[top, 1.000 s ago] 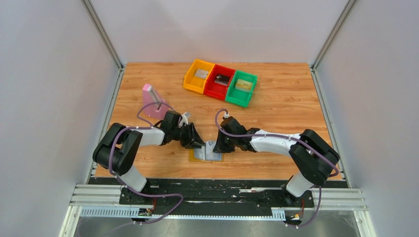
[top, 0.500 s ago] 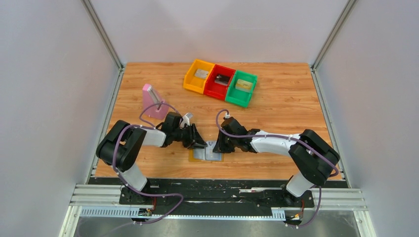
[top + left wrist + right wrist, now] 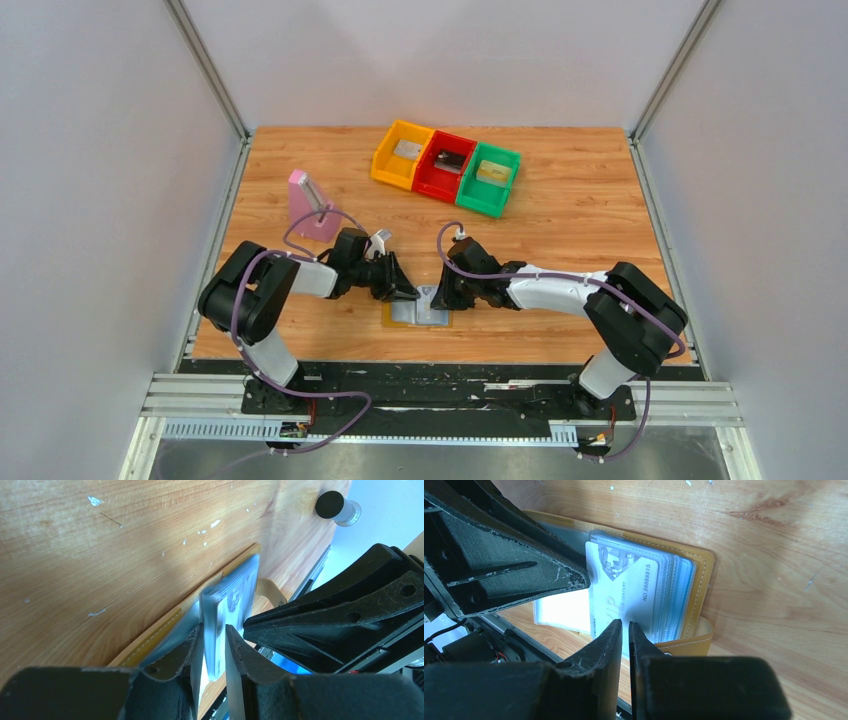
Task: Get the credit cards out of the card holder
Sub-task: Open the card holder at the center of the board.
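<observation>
The left gripper (image 3: 214,632) is found narrowly open, its two black fingers (image 3: 190,652) set astride an upright bundle of clear sleeves (image 3: 232,592). The gap is filled by the bundle; whether it is clamped cannot be told. The right gripper (image 3: 624,627) is drawn to a thin slit, into which the near edge of a silver-grey card (image 3: 629,585) is seen to pass. The card, inside its sleeve, is judged to be pinched.

The card holder (image 3: 418,316) is laid open on the counter (image 3: 570,240) at its near middle, between the two grippers and touched by both.

The holder's outside is noted as mustard-tan with a stitched border, and a small rounded tan tab (image 3: 696,640) is seen at one edge. The sleeves are glossy, transparent and pale blue. The silver-grey card is flat and rectangular, printed with "VIP" and a number. The counter is wood-grained and flecked with small white scuffs. The gripper fingers are matte black and worn at the edges.

Only in the top view are recorded:
- a pink block (image 3: 308,203), far-left of the left gripper;
- a yellow bin (image 3: 383,160) holding a grey card (image 3: 405,149);
- a red bin (image 3: 435,187) holding a dark card (image 3: 450,160);
- a green bin (image 3: 485,205) holding a golden card (image 3: 492,171).

The print and stitching are shown by both wrist views. The upright stand of the sleeves is shown by the left wrist view alone.
</observation>
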You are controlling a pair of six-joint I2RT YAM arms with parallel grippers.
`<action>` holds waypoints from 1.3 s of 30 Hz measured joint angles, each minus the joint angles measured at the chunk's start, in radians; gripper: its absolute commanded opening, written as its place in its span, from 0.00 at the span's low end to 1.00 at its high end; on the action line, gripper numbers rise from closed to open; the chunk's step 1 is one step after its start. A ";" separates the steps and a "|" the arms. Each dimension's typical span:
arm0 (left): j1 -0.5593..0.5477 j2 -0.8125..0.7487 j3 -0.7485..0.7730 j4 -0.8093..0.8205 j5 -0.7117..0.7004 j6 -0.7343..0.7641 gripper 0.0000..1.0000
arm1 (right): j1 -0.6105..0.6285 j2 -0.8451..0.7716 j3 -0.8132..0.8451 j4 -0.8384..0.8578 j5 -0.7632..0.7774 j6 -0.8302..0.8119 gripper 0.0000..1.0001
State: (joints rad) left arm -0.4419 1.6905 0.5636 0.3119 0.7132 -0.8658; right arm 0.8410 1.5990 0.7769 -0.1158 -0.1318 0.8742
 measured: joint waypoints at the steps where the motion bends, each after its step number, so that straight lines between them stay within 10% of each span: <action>1: -0.001 0.002 0.000 0.003 0.001 0.000 0.29 | 0.000 0.000 0.000 0.000 0.000 0.000 0.12; 11: -0.002 0.011 0.000 0.011 0.006 -0.002 0.08 | 0.000 -0.002 -0.005 0.005 0.002 0.005 0.12; 39: -0.008 -0.037 0.036 -0.146 -0.037 0.068 0.00 | -0.013 -0.031 -0.027 -0.005 0.014 0.014 0.13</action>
State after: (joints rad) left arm -0.4500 1.6535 0.5995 0.1658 0.6758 -0.7975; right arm 0.8276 1.5681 0.7494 -0.1207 -0.1177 0.8886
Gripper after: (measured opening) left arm 0.007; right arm 0.124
